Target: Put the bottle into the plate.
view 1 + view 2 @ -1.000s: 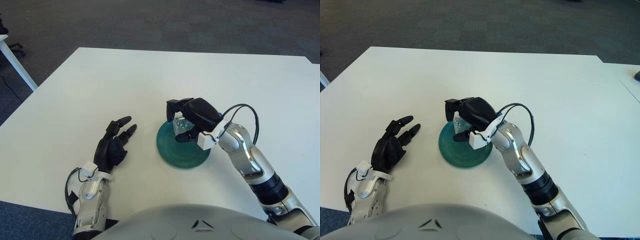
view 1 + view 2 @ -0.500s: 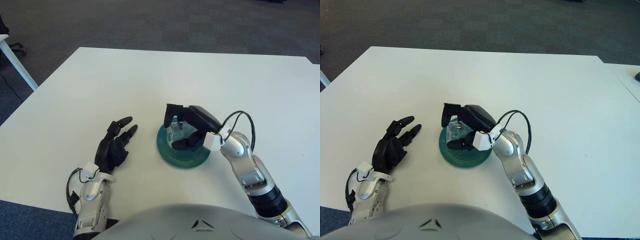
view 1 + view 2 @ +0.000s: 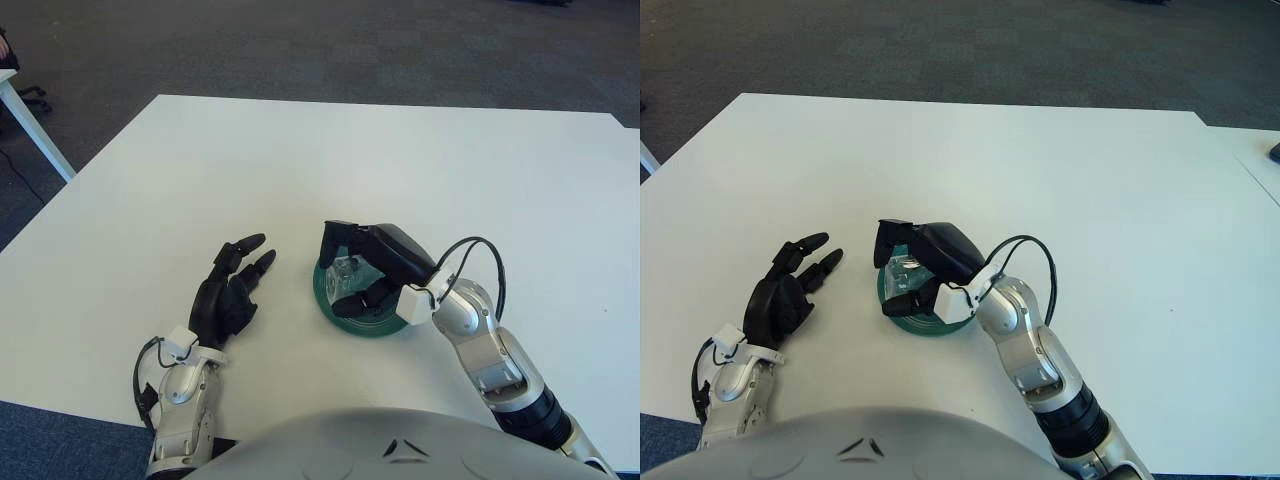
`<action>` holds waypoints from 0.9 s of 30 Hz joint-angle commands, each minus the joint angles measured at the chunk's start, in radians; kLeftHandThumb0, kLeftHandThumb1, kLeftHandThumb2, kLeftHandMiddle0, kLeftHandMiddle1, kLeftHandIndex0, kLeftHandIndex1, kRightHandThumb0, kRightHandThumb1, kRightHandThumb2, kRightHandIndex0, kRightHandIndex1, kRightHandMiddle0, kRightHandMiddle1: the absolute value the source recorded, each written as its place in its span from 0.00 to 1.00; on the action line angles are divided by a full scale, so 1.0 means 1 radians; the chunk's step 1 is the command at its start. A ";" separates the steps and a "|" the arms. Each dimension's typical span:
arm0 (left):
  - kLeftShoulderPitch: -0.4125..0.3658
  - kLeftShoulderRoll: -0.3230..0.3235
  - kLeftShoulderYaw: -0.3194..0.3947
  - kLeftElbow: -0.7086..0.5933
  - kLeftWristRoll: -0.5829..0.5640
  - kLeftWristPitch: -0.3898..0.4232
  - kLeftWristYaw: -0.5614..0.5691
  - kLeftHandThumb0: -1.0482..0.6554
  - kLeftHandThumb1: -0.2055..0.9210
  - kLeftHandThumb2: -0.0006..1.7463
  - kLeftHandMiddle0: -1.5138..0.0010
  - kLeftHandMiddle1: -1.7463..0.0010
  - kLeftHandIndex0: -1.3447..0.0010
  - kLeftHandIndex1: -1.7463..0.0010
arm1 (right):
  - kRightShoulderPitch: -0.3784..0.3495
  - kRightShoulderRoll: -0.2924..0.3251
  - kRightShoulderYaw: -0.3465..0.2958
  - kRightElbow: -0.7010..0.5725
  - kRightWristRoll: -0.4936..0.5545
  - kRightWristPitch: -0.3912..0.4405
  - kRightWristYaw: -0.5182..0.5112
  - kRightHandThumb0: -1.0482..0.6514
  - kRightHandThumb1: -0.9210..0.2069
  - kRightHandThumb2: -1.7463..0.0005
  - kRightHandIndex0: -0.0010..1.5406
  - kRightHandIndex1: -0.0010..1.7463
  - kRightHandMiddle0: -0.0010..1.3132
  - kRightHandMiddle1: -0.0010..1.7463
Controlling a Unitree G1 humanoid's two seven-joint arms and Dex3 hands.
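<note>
Placement is the step in hand, judged from how things lie: the bottle sits low over the plate inside the right hand's grasp, and what remains is to let it settle and let go.

Taking the plate (image 3: pixel 362 318) as the landmark and reading from the left: well to its left, apart from it, the left hand (image 3: pixel 228 293) shows on the white table (image 3: pixel 300 160), palm facing right, its dark fingers (image 3: pixel 246 243) stretched out and slightly spread toward the far edge, holding nothing. It takes no part in the work.

The plate itself is a round teal dish near the table's front middle. Over its left part is the bottle (image 3: pixel 349 271), small and clear, seen only in part between the fingers; whether its base already touches the dish cannot be told. The right hand (image 3: pixel 358 268) is closed around it, one dark finger (image 3: pixel 334 238) hooked over the plate's far-left rim side and the thumb (image 3: pixel 352 303) curled in beneath, nearer the robot, so the bottle is pinched between them.

To the plate's right and toward the robot, the right forearm runs down and right out of view, wrist bent so the palm covers the dish from the right, a black cable looping above the wrist.

The next move likely calls for spreading the fingers gently, then lifting the hand up and back to the right without catching the bottle or dragging the plate.
</note>
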State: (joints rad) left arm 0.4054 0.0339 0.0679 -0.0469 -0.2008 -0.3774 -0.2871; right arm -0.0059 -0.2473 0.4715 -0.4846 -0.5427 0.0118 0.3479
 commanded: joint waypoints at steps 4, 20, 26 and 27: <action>0.014 -0.001 -0.007 -0.028 0.005 0.007 0.014 0.24 1.00 0.55 0.56 1.00 0.81 0.54 | 0.005 0.000 0.017 -0.020 -0.031 0.037 0.022 0.40 0.21 0.52 0.63 1.00 0.27 1.00; 0.035 0.006 -0.007 -0.059 -0.004 0.018 0.014 0.24 1.00 0.55 0.56 1.00 0.81 0.54 | -0.029 -0.089 0.054 0.062 -0.330 -0.082 -0.066 0.36 0.42 0.35 0.65 1.00 0.39 0.99; 0.041 0.007 -0.007 -0.068 -0.005 0.022 0.013 0.24 1.00 0.55 0.56 1.00 0.81 0.54 | -0.036 -0.090 0.046 0.081 -0.378 -0.091 -0.082 0.34 0.52 0.26 0.68 1.00 0.45 1.00; 0.041 0.008 -0.007 -0.069 -0.006 0.022 0.013 0.24 1.00 0.55 0.56 1.00 0.81 0.54 | -0.033 -0.089 0.045 0.081 -0.375 -0.085 -0.072 0.34 0.53 0.26 0.68 1.00 0.46 1.00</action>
State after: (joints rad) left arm 0.4419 0.0363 0.0603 -0.1028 -0.2010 -0.3614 -0.2784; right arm -0.0229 -0.3362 0.5248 -0.4099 -0.8990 -0.0703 0.2765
